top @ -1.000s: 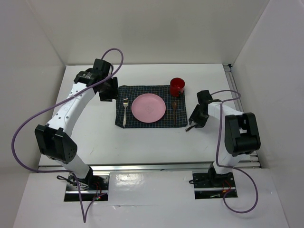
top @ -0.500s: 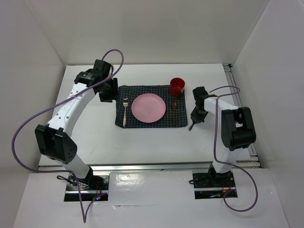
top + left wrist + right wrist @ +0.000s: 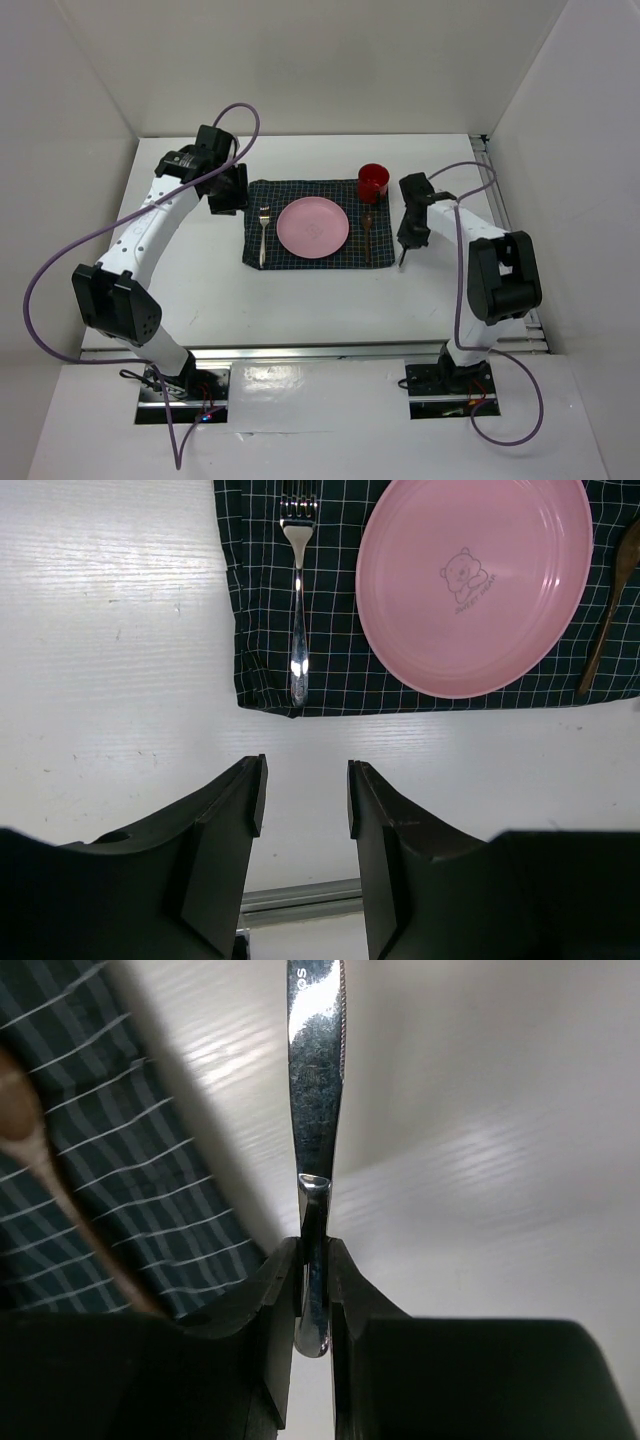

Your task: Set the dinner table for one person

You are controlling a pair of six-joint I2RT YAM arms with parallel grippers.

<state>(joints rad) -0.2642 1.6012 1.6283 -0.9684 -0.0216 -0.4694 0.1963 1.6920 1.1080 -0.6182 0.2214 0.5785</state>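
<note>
On the white dinner table (image 3: 300,300) lies a dark checked cloth (image 3: 262,192) carrying a pink plate (image 3: 313,226), a fork (image 3: 264,232) on its left and a wooden spoon (image 3: 367,235) on its right. A red cup (image 3: 373,182) stands at the cloth's far right corner. My right gripper (image 3: 408,238) hovers just right of the cloth. It is shut on the handle of a metal knife (image 3: 316,1080), whose blade points away from the jaws (image 3: 315,1260). My left gripper (image 3: 305,790) is open and holds nothing, left of the cloth (image 3: 260,630).
White walls enclose the table on the left, back and right. A metal rail (image 3: 300,352) runs along the near edge, another (image 3: 490,190) along the right side. A purple cable (image 3: 60,260) loops off the left arm.
The right gripper has closed on the knife and moved slightly up and toward the back of the table, taking the knife along. The left arm has not moved.
</note>
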